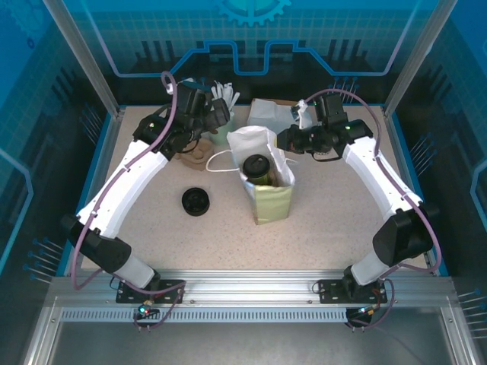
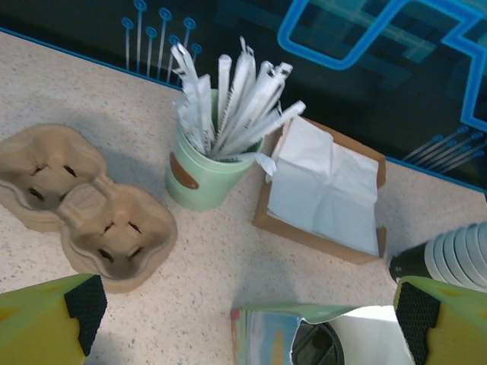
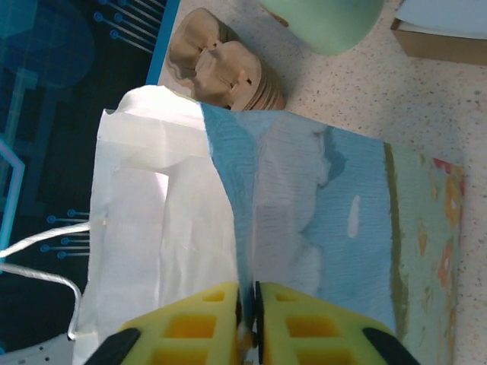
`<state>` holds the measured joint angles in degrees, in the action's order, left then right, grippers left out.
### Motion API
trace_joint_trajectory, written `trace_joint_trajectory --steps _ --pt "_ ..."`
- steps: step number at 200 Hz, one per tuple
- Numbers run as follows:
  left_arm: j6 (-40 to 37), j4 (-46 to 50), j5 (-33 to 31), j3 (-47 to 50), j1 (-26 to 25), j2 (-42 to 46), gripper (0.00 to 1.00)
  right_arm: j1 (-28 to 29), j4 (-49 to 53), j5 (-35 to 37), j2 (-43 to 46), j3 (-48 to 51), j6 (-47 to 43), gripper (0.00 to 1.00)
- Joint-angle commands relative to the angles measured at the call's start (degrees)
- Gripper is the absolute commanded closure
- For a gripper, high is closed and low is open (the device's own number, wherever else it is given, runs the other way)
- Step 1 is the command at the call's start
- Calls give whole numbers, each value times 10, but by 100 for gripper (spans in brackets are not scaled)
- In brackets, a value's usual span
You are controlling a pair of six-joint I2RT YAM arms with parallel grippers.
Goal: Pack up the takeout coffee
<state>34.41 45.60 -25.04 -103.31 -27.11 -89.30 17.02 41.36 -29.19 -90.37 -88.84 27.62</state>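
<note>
the main step is judged to be done: the coffee cup (image 1: 257,166), black lid on, is seen standing upright inside the paper bag (image 1: 272,199), which is set upright near the middle of the table (image 1: 228,243). what is left, it is judged, is for the bag to be let go and the arms drawn back; whether the top is meant to be folded cannot be told. the bag's rim is pinched by the right gripper (image 3: 247,315), its jaws drawn almost together with only the thin paper edge between them. the left gripper (image 2: 249,308) is held high up, behind the bag and to its left, jaws spread wide and nothing held.

room is tight behind the bag: a cardboard cup carrier (image 2: 84,205), a green cup of wrapped straws (image 2: 199,171), a napkin box (image 2: 323,190) and a stack of cups (image 2: 456,255) are crowded along the far edge, near the bag. a loose lid (image 1: 197,201) lies apart on the bag's left. the near half of the table is open, so a withdrawal upward and toward the bases would be favoured. the bag's string handle (image 1: 215,161), hanging loose on its left, could be snagged.
</note>
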Motion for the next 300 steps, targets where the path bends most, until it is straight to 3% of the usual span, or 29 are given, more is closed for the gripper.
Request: trace_joint_trajectory --steps 1,14,38,76,99,148,193,300 --pt "-24 -58 -25 28 12 8 1 -15 12 14 -5 -20 4 77" --pt "-53 -116 -21 58 13 23 1 -19 19 42 -2 -20 -1 64" --pt "-96 -179 -19 99 14 51 1 -24 36 84 2 -30 -33 52" --pt "-116 -196 -20 158 38 102 1 -18 65 128 18 -45 -81 35" --pt "-110 -192 43 172 76 109 1 -5 87 139 39 -41 -95 28" --pt "-129 -161 177 103 148 34 1 6 79 137 64 7 -92 25" --pt "-131 -151 246 42 187 -26 1 11 81 138 57 25 -101 23" --pt "-141 -161 272 -18 189 -122 2 90 4 65 -5 51 -50 25"
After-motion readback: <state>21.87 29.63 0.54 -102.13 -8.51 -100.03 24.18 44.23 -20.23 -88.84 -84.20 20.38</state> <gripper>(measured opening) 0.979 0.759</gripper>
